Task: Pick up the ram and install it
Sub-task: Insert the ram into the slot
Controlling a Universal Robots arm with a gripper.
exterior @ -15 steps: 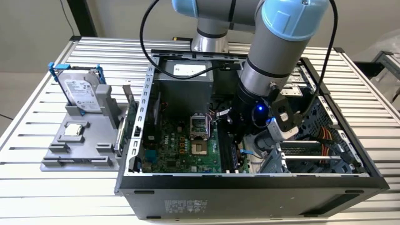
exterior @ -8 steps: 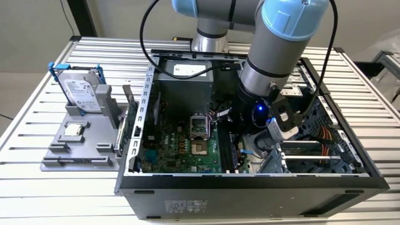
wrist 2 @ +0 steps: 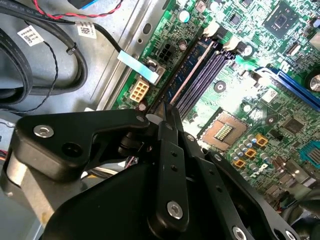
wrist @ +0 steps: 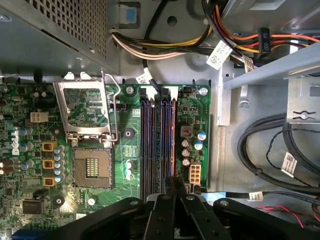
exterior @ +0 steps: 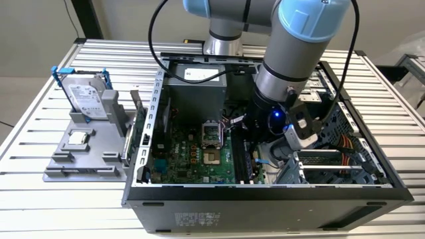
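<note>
the ram (wrist 2: 192, 67) stood on edge in the memory slot (wrist: 167, 142) at the outer side of the bank, the one nearest the small white power connector (wrist: 195, 173), its long axis running along the slots and pointing away from the gripper toward the white latches (wrist 2: 220, 35) at either end. in the first wrist view the same stick (wrist: 170, 140) showed as a thin line with an orange-brown edge, parallel to the dark empty slots (wrist: 146, 145) beside it. the gripper (wrist: 174, 187) sat over the middle of the stick, its black fingers (wrist 2: 167, 125) drawn close together with the stick's middle passing between the tips; whether they actually squeezed it could not be told.

beyond the slots lay the open processor socket (wrist: 91, 167) with its metal frame (wrist: 87, 107) raised, on the green motherboard (exterior: 189, 157). in the exterior view the arm (exterior: 292, 64) reached down into the open computer case (exterior: 265, 191), toward its right half. on the exterior view's left, outside the case, a grey fixture (exterior: 83, 154) on the slatted table (exterior: 40, 99) carried an upright silver hard drive (exterior: 86, 97) in a blue frame and a small square processor chip (exterior: 79, 138).
</note>
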